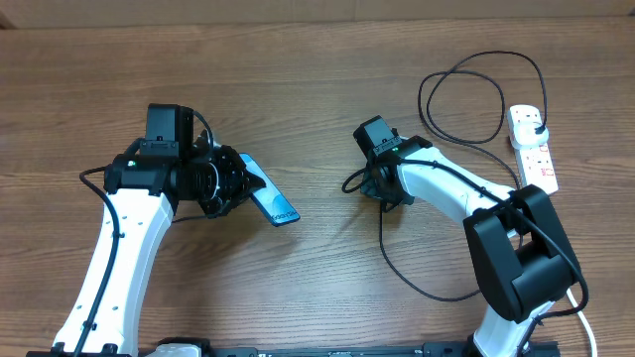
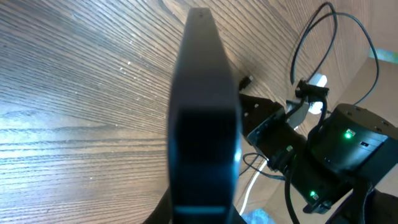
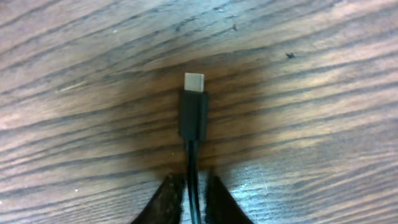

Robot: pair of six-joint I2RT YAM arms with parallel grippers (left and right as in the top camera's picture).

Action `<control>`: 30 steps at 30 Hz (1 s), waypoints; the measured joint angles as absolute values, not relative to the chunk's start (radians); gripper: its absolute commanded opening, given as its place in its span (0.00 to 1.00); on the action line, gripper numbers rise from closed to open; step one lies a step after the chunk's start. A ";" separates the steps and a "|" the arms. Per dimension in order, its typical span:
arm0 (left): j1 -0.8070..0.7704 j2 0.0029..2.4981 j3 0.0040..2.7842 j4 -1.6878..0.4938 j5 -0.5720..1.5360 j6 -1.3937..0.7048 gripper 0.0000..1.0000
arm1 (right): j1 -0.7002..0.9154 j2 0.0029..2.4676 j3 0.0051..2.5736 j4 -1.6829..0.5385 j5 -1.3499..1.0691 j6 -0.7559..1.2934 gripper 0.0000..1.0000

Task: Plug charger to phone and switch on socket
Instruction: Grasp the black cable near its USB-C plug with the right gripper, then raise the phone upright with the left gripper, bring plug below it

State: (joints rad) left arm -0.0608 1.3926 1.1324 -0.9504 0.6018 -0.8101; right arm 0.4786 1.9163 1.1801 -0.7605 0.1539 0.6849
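Observation:
My left gripper (image 1: 238, 186) is shut on the phone (image 1: 273, 203) and holds it off the table, teal screen up, free end pointing right. In the left wrist view the phone (image 2: 202, 124) stands edge-on and hides most of the left gripper (image 2: 200, 214). The charger (image 1: 382, 243) runs as a thin black cable from its plug in the socket (image 1: 533, 149) to my right gripper (image 1: 382, 190). In the right wrist view its connector (image 3: 193, 112) lies on the wood, metal tip pointing away. The right gripper (image 3: 193, 177) is closing on the cable just behind it.
The wooden table (image 1: 317, 89) spans the overhead view. The charger cable loops wide at the back right (image 1: 476, 59) and sweeps forward near the right arm's base (image 1: 521, 258). The socket's white cord (image 1: 585, 332) trails off at the front right.

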 measured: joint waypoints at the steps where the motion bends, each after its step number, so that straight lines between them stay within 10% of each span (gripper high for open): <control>1: -0.061 1.393 1.132 -0.950 0.607 -0.809 0.04 | 0.479 1.916 1.180 -0.762 0.154 0.682 0.04; 19: -0.061 1.393 1.132 -0.935 0.725 -0.760 0.04 | 0.477 1.901 1.278 -0.945 0.125 0.645 0.04; 30: -0.061 1.479 1.132 -0.646 0.878 -0.698 0.04 | 0.473 1.444 1.327 -1.106 -0.069 0.560 0.04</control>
